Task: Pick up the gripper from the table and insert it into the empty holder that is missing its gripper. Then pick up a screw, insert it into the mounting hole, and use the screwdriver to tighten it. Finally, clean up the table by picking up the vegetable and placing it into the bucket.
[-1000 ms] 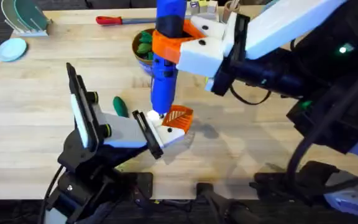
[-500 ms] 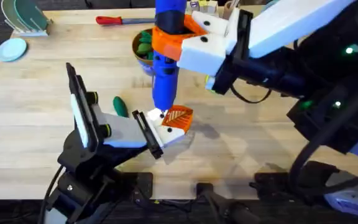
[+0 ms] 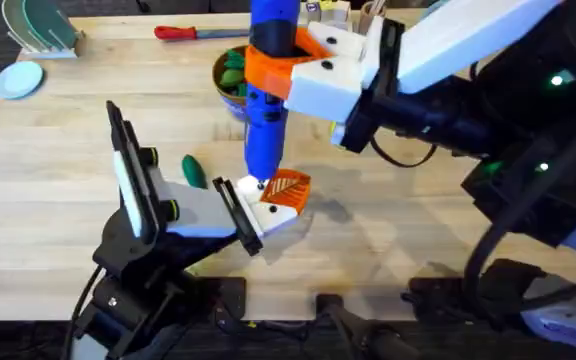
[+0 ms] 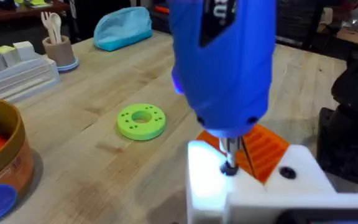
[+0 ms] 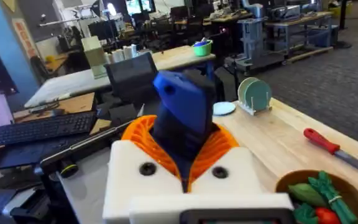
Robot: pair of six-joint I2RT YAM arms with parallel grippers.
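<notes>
We've got the screwdriver (image 3: 265, 110) clamped upright in the R gripper (image 3: 303, 62), bit on the screw in the holder (image 4: 253, 186). L gripper's state: closed. Driver looks rigid, top-heavy, so grip mid-barrel. Veg (image 3: 194, 170) lies just beside the L arm.

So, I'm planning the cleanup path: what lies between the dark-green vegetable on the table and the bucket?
In the overhead view, bare wood lies between the vegetable and the bucket; the screwdriver stands just beside that stretch.
</notes>
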